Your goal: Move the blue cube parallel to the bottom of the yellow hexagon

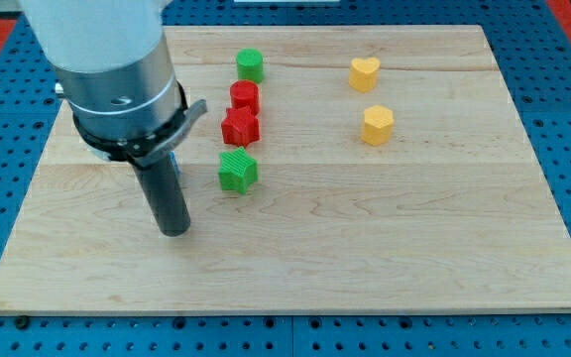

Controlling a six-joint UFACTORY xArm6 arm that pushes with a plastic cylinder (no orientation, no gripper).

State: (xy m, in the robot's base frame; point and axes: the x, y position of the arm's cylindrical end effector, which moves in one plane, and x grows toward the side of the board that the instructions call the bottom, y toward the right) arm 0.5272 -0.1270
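Observation:
The yellow hexagon (377,124) lies on the wooden board (385,238) right of centre, in the upper half. Of the blue cube only a thin blue sliver (174,159) shows, at the right edge of my rod, just under the arm's metal collar; the rest is hidden behind the rod. My tip (173,232) rests on the board at the view's left, below that sliver and to the lower left of the green star (237,171). The tip is far to the left of the yellow hexagon.
A column of blocks stands right of my rod: a green cylinder (250,65), a red cylinder (244,96), a red star (239,127), then the green star. A yellow heart (365,72) lies above the hexagon.

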